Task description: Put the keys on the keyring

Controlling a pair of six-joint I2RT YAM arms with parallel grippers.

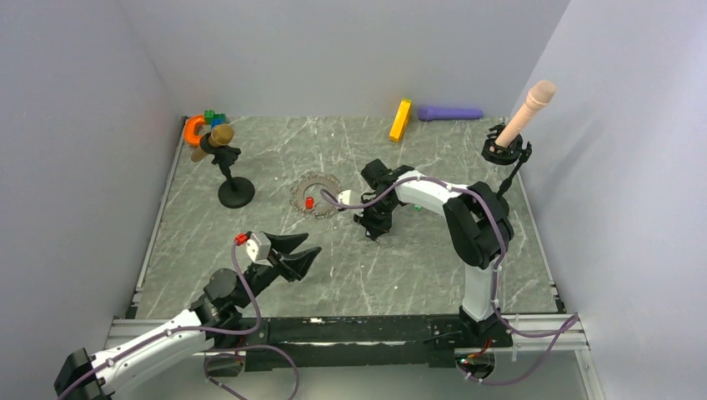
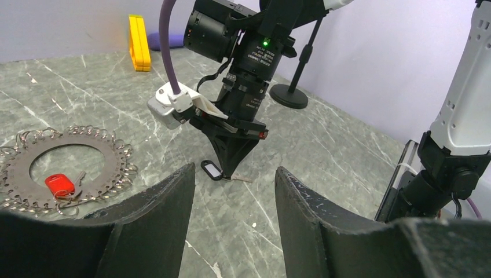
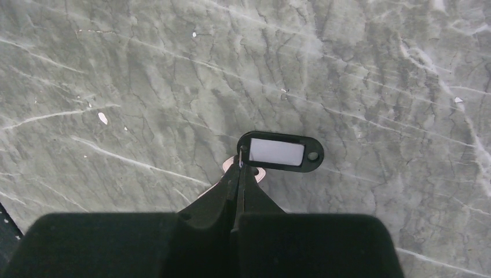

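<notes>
The keyring [image 1: 317, 194] lies flat mid-table, a toothed grey loop [image 2: 107, 159] with a red key [image 1: 309, 202] [image 2: 59, 184] inside its hole. To its right, my right gripper [image 1: 373, 232] [image 2: 231, 172] [image 3: 240, 165] points down at the table. It is shut, with its tips pinching the small wire ring of the black-rimmed key [image 3: 278, 152] [image 2: 212, 169]. That key sits low on the marble. My left gripper [image 1: 300, 251] [image 2: 234, 168] hovers open near the front, with nothing between its fingers and facing the right gripper.
A black stand [image 1: 234, 192] with a brown knob is at back left, beside an orange horseshoe piece [image 1: 193, 128] and small green and blue pieces [image 1: 214, 117]. A yellow block [image 1: 400, 120] and purple bar [image 1: 450, 112] lie at the back. A stand with a pink rod [image 1: 506, 150] is at back right.
</notes>
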